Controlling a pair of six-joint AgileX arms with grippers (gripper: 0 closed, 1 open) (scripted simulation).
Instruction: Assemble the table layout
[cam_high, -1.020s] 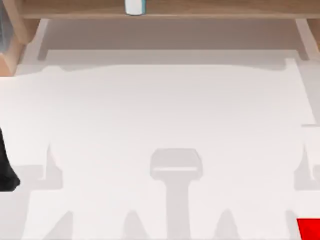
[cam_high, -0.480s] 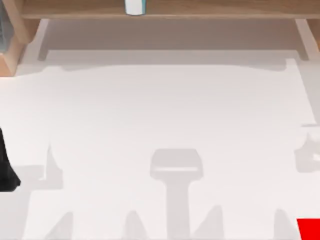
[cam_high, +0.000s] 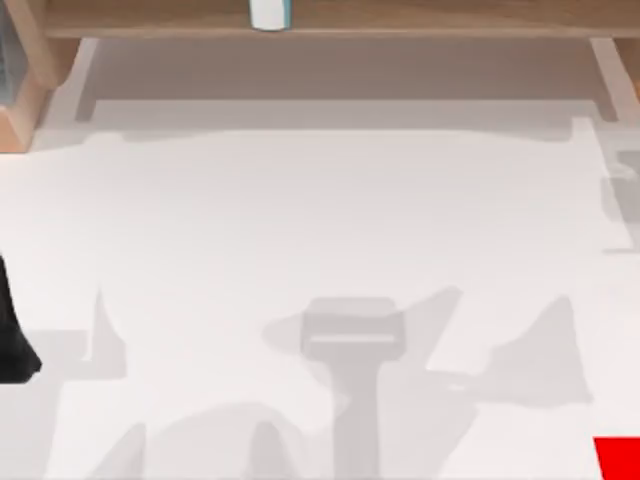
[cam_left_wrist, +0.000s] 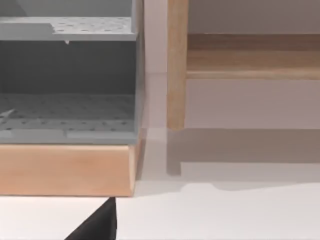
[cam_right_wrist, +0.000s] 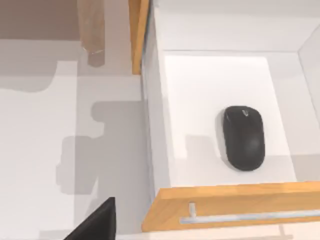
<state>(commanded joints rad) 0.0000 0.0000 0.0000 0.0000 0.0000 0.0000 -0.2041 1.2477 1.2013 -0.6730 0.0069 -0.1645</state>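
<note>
Nearest on the white counter (cam_high: 320, 220), at its right corner, a red patch (cam_high: 617, 458). At the left edge, the dark left arm (cam_high: 12, 345), parked. Across the middle, grey shadows. From the right wrist, a black sliver of right end effector (cam_right_wrist: 97, 222), open or closed impossible to tell, near an open drawer (cam_right_wrist: 165, 125) beside the counter, black mouse (cam_right_wrist: 243, 137) inside. Same for left end effector (cam_left_wrist: 97, 225), facing a grey rack (cam_left_wrist: 67, 115). Farthest, wooden shelf (cam_high: 400, 20) with a white cylinder (cam_high: 270, 12).
</note>
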